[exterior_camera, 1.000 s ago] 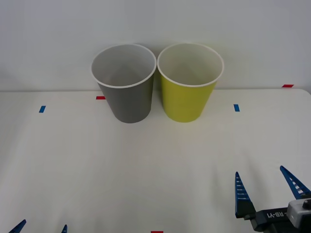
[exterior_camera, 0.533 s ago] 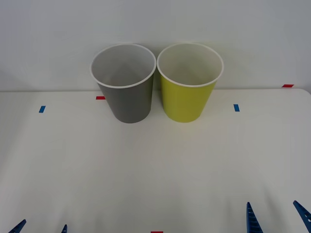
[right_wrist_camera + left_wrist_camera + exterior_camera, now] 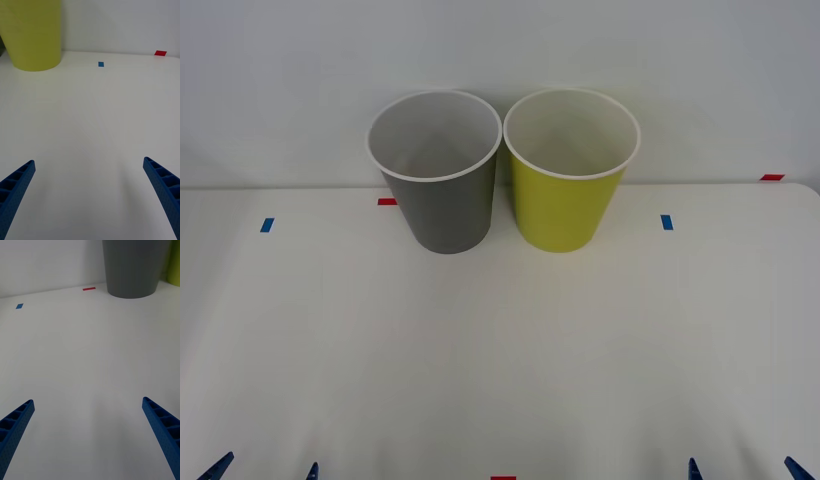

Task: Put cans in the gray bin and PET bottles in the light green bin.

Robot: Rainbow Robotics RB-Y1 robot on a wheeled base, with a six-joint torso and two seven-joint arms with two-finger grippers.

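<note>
A white table (image 3: 500, 340) stretches out in front of the robot, with a pale wall behind it; at the table's far edge two tall, round, tapered bins stand upright side by side, their white rims touching or very nearly so; the gray bin (image 3: 438, 190) is on the robot's left and the light green bin (image 3: 568, 185) on its right; from above, both show white insides with nothing visible in them; small blue and red tape marks (image 3: 666, 222) dot the table to either side of the bins. The left gripper (image 3: 265, 470) sits at the near left edge of the table, its blue ribbed fingers (image 3: 15, 431) spread wide apart over bare tabletop, holding nothing; the right gripper (image 3: 745, 470) sits at the near right edge, fingers (image 3: 15, 191) likewise spread wide and holding nothing; both are well apart from the bins. No can or bottle lies on the visible tabletop, so how far along the sorting is cannot be told. As a judgement, the bins are light, thin-walled plastic, stiff enough to stand but easy to knock or tip, being narrower at the base than at the rim; anything dropped in should be released centred over the opening, clear of the rim; a slim drink can would be light, smooth and easily dented, best pinched gently across the middle of its body.
</note>
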